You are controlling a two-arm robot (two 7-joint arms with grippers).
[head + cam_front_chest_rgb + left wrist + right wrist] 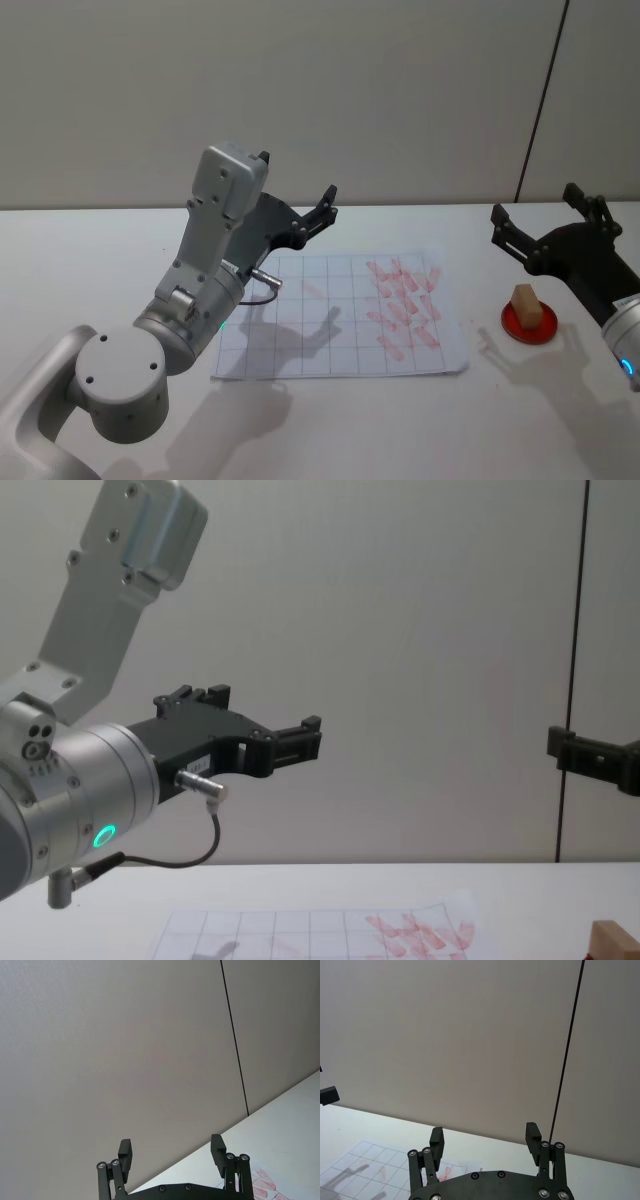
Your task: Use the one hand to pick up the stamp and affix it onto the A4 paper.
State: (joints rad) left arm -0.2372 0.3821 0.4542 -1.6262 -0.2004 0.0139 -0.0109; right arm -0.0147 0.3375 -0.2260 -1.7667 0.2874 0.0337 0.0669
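Your right gripper [534, 205]: jaws spread wide, empty, raised off counter [90, 250].
Stamp [527, 304]: on red pad [530, 325], below those jaws, on robot's side of them.
A4 paper [340, 330]: flat on counter, low between both sets of jaws; red marks on half nearer right jaws.
Your left gripper [297, 178]: jaws spread, empty, raised above paper's far left corner.

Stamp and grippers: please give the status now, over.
Left gripper open, empty, raised. Right gripper open, empty, raised near the stamp. It stands on red pad, right of A4 paper. Nothing between them.
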